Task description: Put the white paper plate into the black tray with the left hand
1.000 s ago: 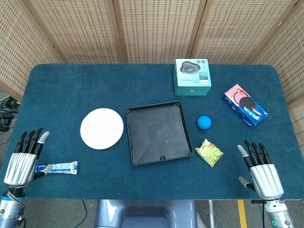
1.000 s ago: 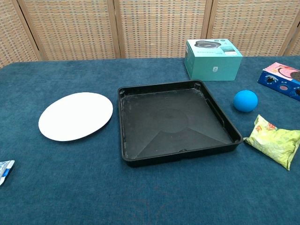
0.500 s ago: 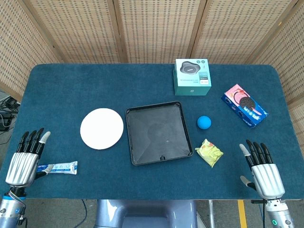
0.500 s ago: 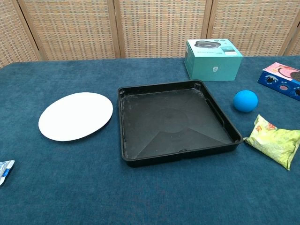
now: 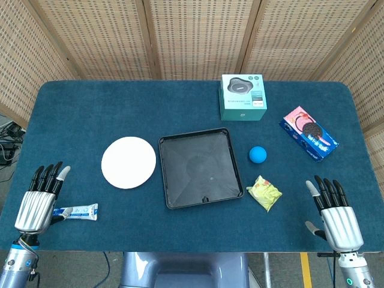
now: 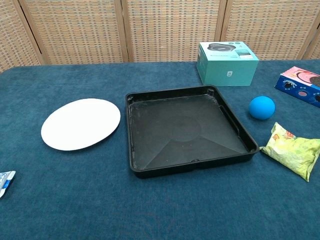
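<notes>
You're dealing w/ a white paper plate [image 5: 128, 162] that's prob. very light, thin and bendy, lying flat on the blue table [image 5: 90, 114] w/ no raised lip showing, so you're likely needing to work fingertips under the edge nearest your left hand [image 5: 41, 201] and pinch the rim, not press the middle. It's looking plain, round, clean white, sitting just left of the black tray [image 5: 200, 168], close to its wall but whether touching, can't tell. Your left hand is hovering empty at the near-left table edge, fingers extended and slightly apart, well apart from the plate, beside a toothpaste tube [image 5: 77, 211]; right hand [image 5: 336, 216] is idling the same way, near-right.
</notes>
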